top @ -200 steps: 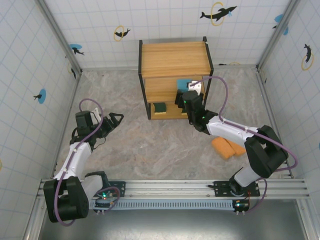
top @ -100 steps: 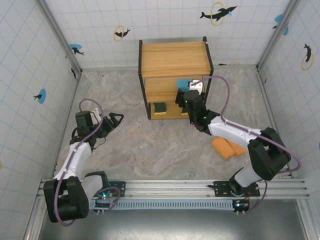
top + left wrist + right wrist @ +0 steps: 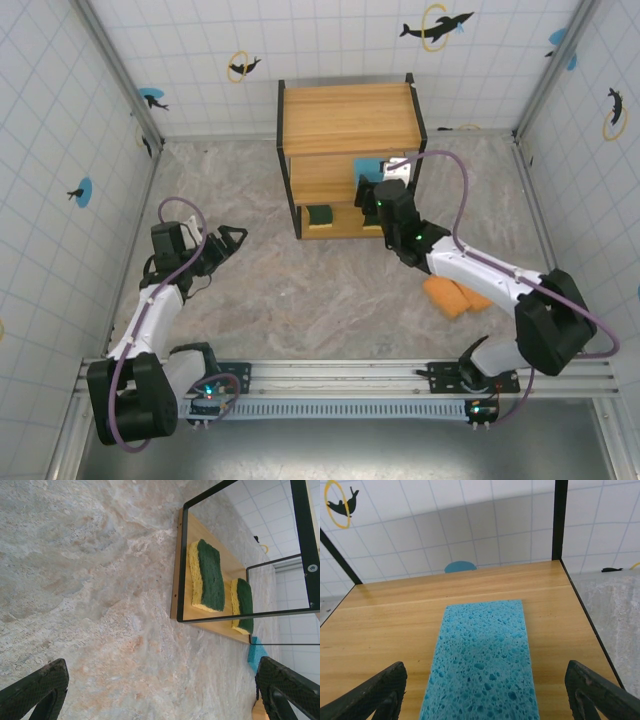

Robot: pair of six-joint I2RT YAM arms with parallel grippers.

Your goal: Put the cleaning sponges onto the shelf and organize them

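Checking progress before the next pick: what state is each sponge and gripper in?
green sponges: both flat on the shelf's bottom tier
blue sponge: flat on the middle tier, not gripped
orange sponges: side by side on the table
left gripper: open, empty
right gripper: open around the blue sponge

Dolphin stickers (image 3: pixel 437 27) dot the white tiled walls (image 3: pixel 330 40) around a mottled stone-patterned tabletop (image 3: pixel 300 290) edged by a metal rail (image 3: pixel 350 372).

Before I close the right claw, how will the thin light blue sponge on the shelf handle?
The thin light blue sponge shows open pores: probably light and squashy. Thin, so it may flop if lifted by one end. Flat on the wooden shelf board, it should slide, not roll.
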